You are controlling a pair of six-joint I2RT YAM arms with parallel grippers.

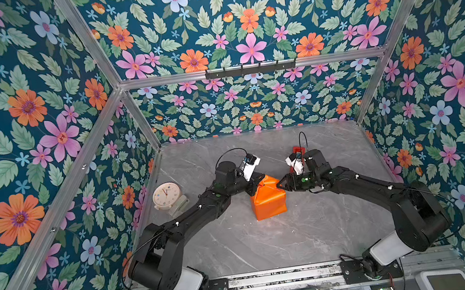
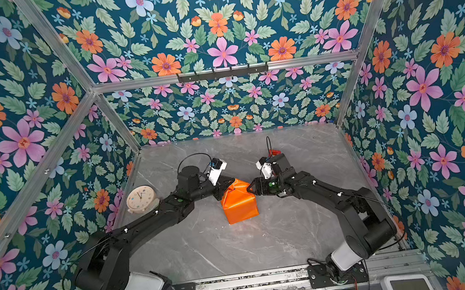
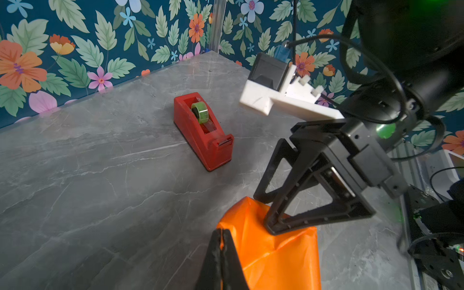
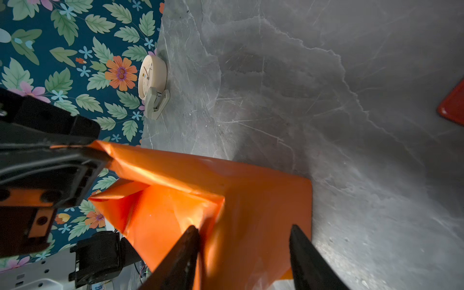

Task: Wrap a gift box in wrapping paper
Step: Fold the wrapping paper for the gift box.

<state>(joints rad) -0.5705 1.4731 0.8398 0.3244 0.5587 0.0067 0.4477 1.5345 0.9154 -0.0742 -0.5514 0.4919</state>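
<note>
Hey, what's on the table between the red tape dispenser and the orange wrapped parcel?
Nothing: in the left wrist view, only bare grey marble tabletop separates the red plastic tape dispenser from the glossy orange wrapping paper around the parcel.

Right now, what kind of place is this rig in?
Likely a lab robot cell, not a home: aluminium frame carrying floral-print panels, left arm and right arm bolted to a rail along the marble-look table.

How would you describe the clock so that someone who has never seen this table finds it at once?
Start at the grey marble table. Along its left edge, against the floral wall, beside the left arm, stands the clock. It is round and cream, unlike the orange wrapping paper and red tape dispenser.
</note>
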